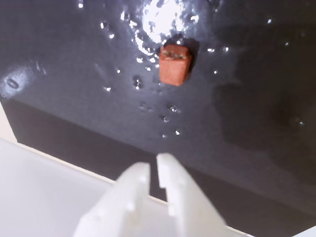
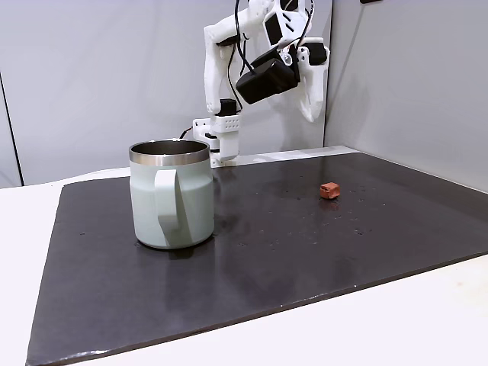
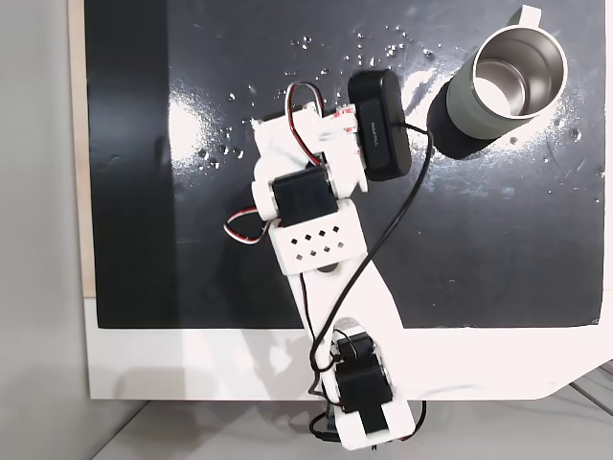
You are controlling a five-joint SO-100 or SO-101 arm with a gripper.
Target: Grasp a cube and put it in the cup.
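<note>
cube (image 2: 329, 190): reddish-brown, on black mat | cup (image 2: 171, 194): mint-green, upright, well apart

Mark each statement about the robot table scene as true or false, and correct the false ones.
1. The cube lies on the dark mat. True.
2. The cube is already inside the cup. False: it lies on the mat, well apart from the cup.
3. The hand is clamped on the cube. False: in the wrist view its fingers are nearly together, holding nothing, with the cube lying apart from them.
4. The cup stands upright with its opening upward. True.
5. The cup is bright red. False: it is pale green with a steel rim.
</note>
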